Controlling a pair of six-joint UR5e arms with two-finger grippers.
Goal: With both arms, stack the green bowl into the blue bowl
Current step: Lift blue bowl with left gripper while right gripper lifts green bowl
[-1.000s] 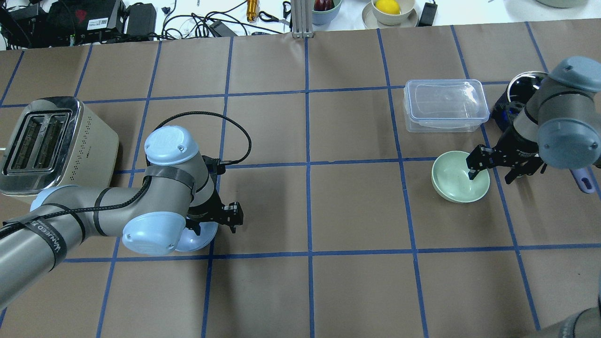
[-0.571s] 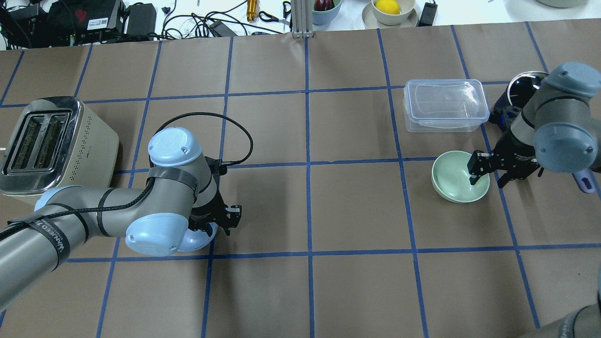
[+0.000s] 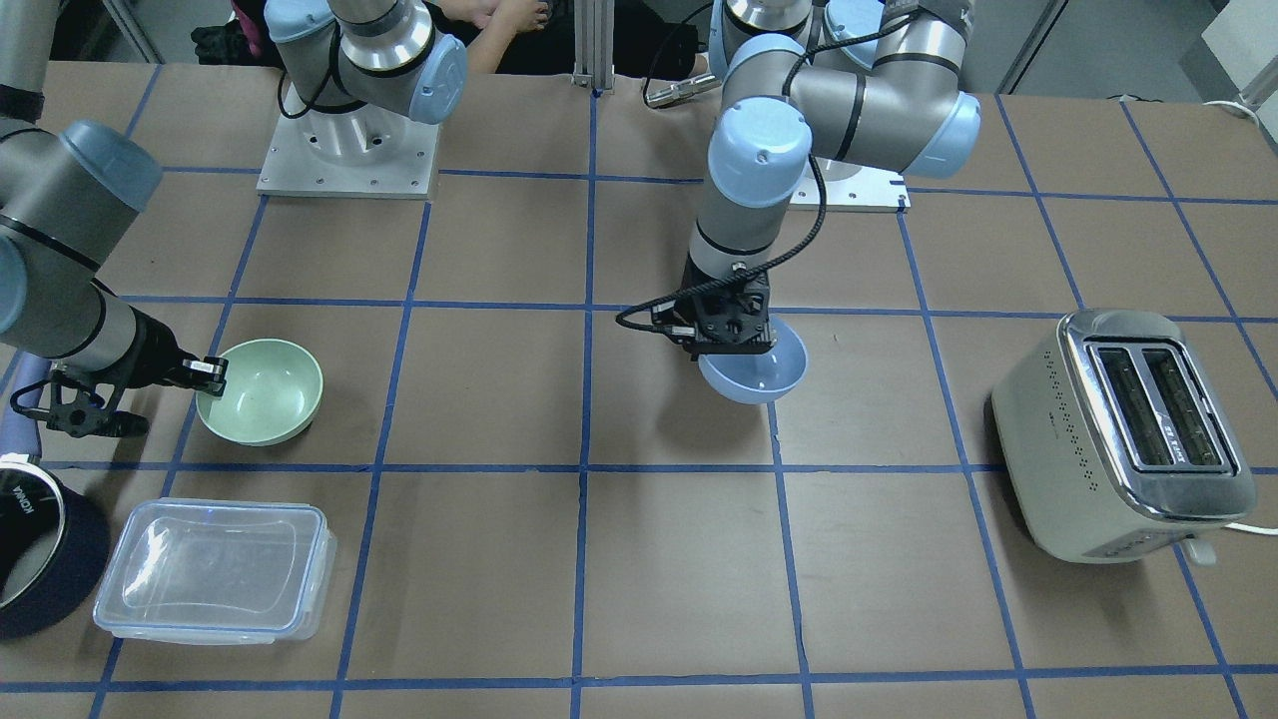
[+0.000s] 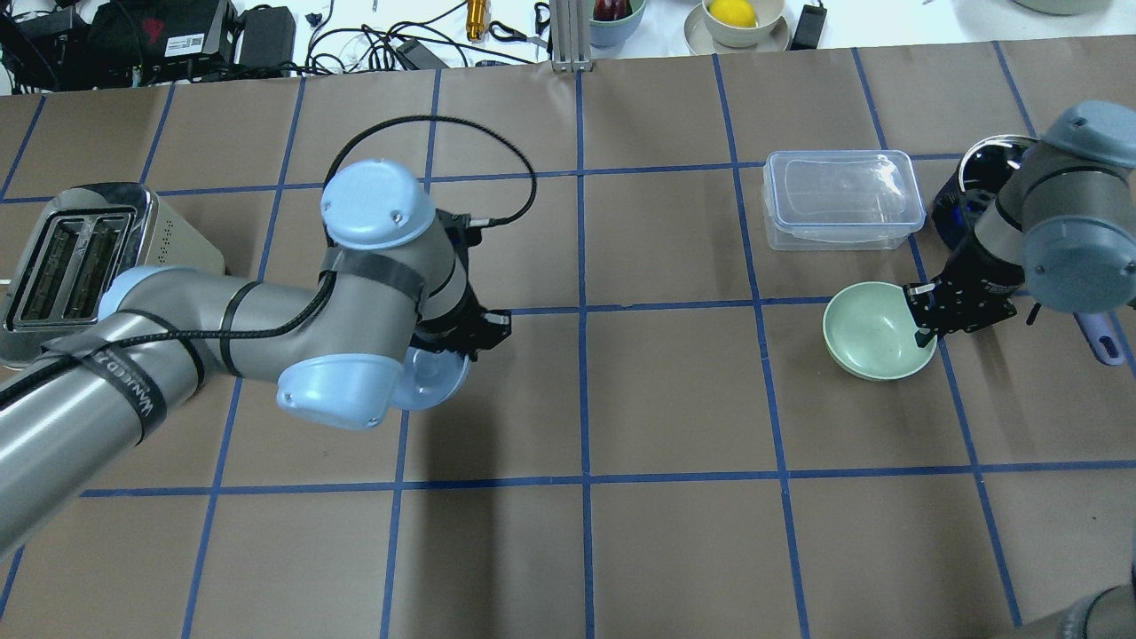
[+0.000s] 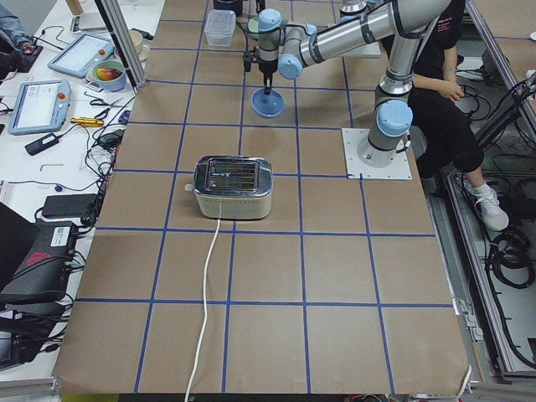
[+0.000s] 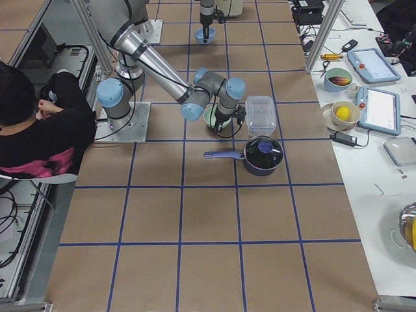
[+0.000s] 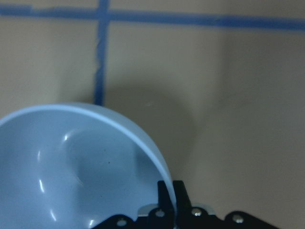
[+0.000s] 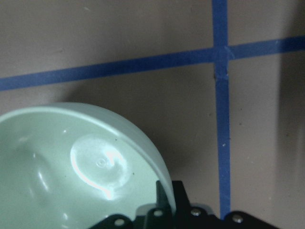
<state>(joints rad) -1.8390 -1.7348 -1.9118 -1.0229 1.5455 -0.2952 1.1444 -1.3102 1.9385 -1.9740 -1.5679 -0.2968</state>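
The blue bowl [image 4: 433,380] hangs tilted above the table left of centre, held by its rim in my left gripper [image 4: 480,335], which is shut on it. It also shows in the front view [image 3: 756,371] and fills the left wrist view [image 7: 71,171]. The green bowl [image 4: 874,333] is at the table's right side, and I cannot tell whether it rests on the paper or is just off it. My right gripper [image 4: 926,321] is shut on its near-right rim. The bowl also shows in the front view [image 3: 262,389] and the right wrist view [image 8: 71,167].
A toaster [image 4: 89,266] stands at the left. A clear lidded container [image 4: 839,200] sits beyond the green bowl. A dark navy saucepan [image 4: 985,169] stands by the right arm, its purple handle [image 4: 1100,342] pointing toward the robot. Blue tape lines grid the brown table cover.
My left arm has lifted the blue bowl and carried it right and away from the robot. My right gripper has closed from open onto the green bowl's rim, shifting the bowl slightly.
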